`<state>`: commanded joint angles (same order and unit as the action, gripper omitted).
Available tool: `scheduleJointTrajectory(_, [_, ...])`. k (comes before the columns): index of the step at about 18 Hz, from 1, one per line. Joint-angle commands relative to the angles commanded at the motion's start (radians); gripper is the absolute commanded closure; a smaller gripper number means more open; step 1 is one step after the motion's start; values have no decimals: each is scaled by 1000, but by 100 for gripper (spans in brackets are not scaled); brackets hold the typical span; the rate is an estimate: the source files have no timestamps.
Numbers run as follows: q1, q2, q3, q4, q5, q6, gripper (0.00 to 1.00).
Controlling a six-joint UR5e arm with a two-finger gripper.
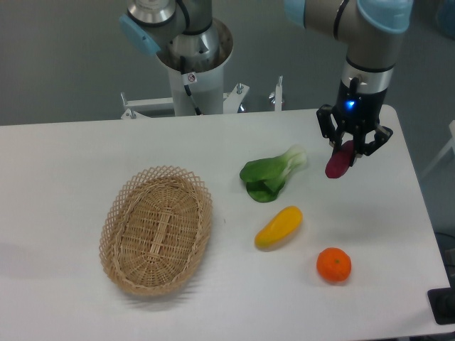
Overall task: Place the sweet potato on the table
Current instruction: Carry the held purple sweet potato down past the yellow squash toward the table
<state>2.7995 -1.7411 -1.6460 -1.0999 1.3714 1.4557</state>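
I see the wicker basket point(157, 229) on the left of the white desk point(71, 149), with nothing inside it. At the far right, my gripper point(350, 150) has its jaws closed on the upper end of the sweet potato point(339, 161), which hangs tilted, its lower tip well clear of the desk. A bok choy point(270, 176), a yellow vegetable point(279, 227) and an orange point(333, 265) lie on the desk nearer me.

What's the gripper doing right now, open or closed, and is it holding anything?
Gripper: jaws closed on the sweet potato, which hangs above the table.
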Motion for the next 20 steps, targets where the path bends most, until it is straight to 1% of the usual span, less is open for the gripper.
scheduleJointTrajectory(6, [-3,-5,3,0,-2,-3,68])
scheduleJointTrajectory(10, [-12,-5,5,2,-6,-70,68])
scheduleJointTrajectory(13, [-58,-8,5,3,-8,-130,68])
scheduleJointTrajectory(14, [-77,-14,6,15,-8,-159,68])
scheduleJointTrajectory(15, [-98,-23,8,46,-8,-199,68])
scheduleJointTrajectory(18, [-175,-58,8,170,-6,-387,68])
scheduleJointTrajectory(20, [-219,-86,8,237,-5,-477,68])
